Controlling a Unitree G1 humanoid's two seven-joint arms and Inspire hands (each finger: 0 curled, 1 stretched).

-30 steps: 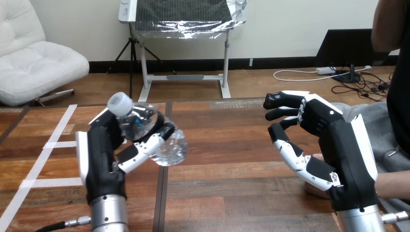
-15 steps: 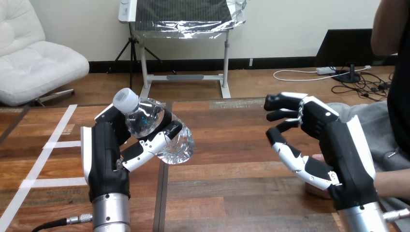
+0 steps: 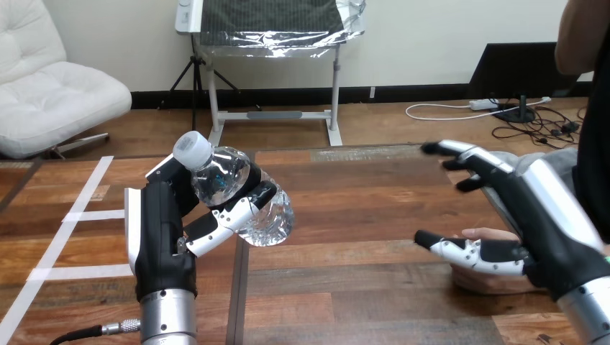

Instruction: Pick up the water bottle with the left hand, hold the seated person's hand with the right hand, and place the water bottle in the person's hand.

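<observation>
The left hand [image 3: 160,230] keeps its fingers wrapped round the water bottle [image 3: 244,198], held clear above the table [image 3: 360,215] with the cap tilted up and left. Hand and bottle have drifted slightly right since a second ago. The big change is opposite: the right hand [image 3: 536,215] has opened out, its fingers now straight and spread where they were curled, the thumb stretched leftward. It is still moving, well above the person's hand [image 3: 493,282], which rests on the table, and is not curled round it.
</observation>
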